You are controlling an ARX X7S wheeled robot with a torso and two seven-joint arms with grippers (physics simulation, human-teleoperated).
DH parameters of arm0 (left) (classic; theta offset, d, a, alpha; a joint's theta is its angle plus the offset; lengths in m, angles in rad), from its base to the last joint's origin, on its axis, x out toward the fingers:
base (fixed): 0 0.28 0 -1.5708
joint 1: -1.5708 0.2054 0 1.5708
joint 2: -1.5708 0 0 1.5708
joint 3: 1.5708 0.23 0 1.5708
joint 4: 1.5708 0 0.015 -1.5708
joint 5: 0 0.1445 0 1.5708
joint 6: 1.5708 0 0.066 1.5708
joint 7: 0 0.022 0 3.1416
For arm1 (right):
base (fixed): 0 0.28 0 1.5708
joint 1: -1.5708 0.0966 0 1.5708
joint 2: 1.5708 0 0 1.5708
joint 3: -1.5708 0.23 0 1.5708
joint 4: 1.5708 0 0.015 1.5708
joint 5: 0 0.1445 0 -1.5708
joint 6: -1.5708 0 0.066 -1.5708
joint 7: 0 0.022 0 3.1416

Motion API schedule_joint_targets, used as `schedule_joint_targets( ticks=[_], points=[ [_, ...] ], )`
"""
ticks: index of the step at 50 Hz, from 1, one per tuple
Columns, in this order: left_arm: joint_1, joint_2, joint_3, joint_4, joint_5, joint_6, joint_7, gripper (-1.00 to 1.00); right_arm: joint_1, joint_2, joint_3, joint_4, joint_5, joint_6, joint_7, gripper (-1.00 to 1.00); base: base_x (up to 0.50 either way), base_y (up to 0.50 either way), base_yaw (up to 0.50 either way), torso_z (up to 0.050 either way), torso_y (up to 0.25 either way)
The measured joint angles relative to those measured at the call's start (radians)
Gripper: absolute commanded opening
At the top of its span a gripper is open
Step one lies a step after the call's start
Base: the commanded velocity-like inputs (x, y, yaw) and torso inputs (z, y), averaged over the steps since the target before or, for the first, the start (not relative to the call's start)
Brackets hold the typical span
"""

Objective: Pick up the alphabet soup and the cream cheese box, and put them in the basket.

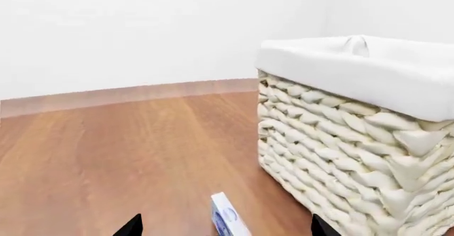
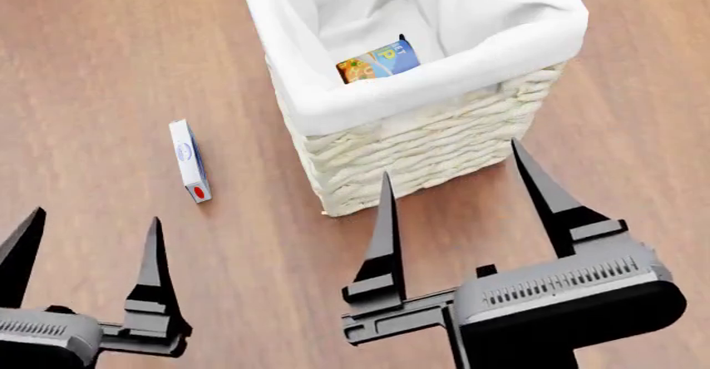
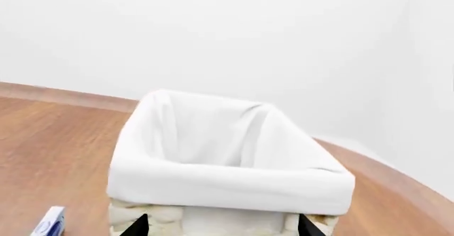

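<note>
Bright, even light w/ faint soft shadows, sharp renders, no glare.

1. A wooden floor (image 2: 133,61) is carrying everything.
2. The basket (image 2: 433,149) is standing upright on it.
3. The box (image 2: 189,159) is lying beside the basket, apart from it.

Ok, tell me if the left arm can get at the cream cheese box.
Probably yes: the cream cheese box lies on open floor beside the basket, just ahead of the open left gripper, nothing between.

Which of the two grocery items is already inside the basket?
The alphabet soup, blue label showing inside the basket; the cream cheese box lies on the floor beside it.
</note>
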State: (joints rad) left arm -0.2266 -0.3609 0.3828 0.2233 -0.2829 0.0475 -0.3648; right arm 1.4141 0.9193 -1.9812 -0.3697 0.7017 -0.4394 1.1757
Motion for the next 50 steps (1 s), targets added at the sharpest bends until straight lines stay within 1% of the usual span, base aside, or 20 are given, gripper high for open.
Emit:
schedule_joint_targets(
  ticks=[11, 19, 36, 50],
  points=[
    [-0.213, 0.063, -0.011, -0.258, -0.091, 0.002, 0.111, 1.00, -0.006, 0.001, 0.002, -0.029, -0.040, 0.015, 0.018, 1.00, 0.00, 0.00, 0.00, 0.000, 0.000],
    [-0.331, 0.101, -0.016, -0.417, -0.128, 0.013, 0.175, 1.00, -0.007, -0.001, 0.002, -0.045, -0.056, 0.028, 0.020, 1.00, 0.00, 0.00, 0.00, 0.000, 0.000],
    [-0.453, 0.154, -0.021, -0.624, -0.171, 0.048, 0.260, 1.00, -0.008, -0.007, 0.005, -0.054, -0.060, 0.052, 0.011, 1.00, 0.00, 0.00, 0.00, 0.000, 0.000],
    [-0.549, 0.225, -0.022, -0.944, -0.163, 0.163, 0.344, 1.00, -0.016, -0.017, 0.007, -0.049, -0.057, 0.066, 0.003, 1.00, 0.00, 0.00, 0.00, 0.000, 0.000]
  ],
)
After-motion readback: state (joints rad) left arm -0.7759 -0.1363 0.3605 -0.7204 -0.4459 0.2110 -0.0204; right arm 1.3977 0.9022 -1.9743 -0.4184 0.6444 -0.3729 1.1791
